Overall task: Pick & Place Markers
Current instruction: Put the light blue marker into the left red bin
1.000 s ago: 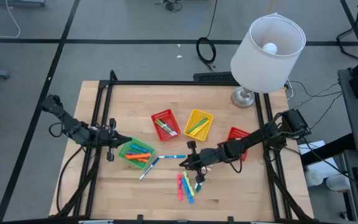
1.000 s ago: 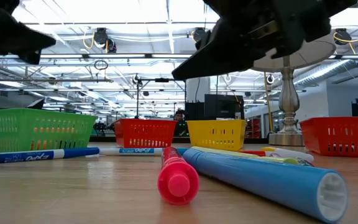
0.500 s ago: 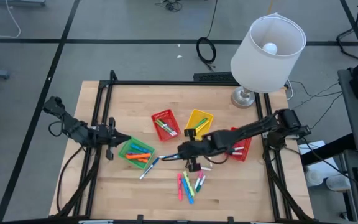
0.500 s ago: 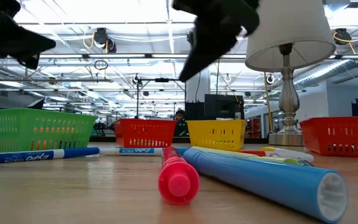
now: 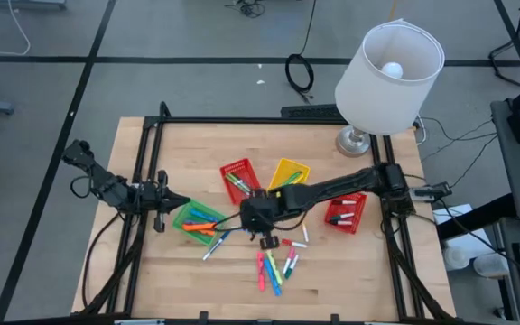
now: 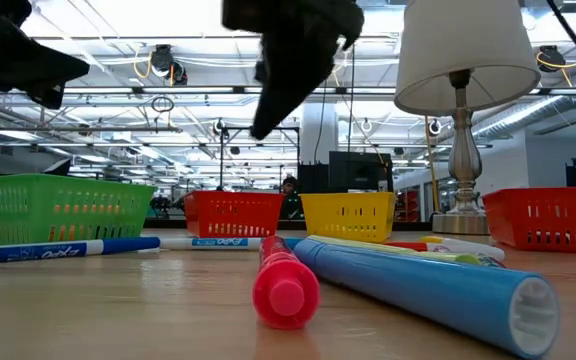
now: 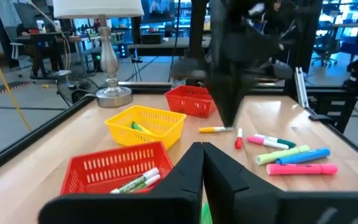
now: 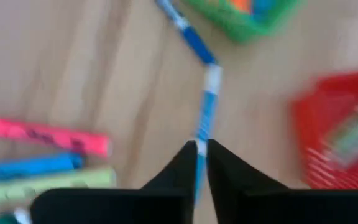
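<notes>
Mesh baskets (image 5: pixel 240 180), slim cylindrical markers (image 5: pixel 273 267)

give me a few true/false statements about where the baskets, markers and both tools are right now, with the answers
1. The green basket holds markers. True.
2. The right tool is parked off the table's right edge. False: its arm reaches across the table, and the tool is over the middle, near a blue marker.
3. The yellow basket sits between two red baskets. True: one red basket is to its left, another to its right.
4. All markers are already in baskets. False: a loose cluster lies on the wood near the front edge.
5. The left tool is beside the lamp. False: it is by the green basket, on the left side of the table.
</notes>
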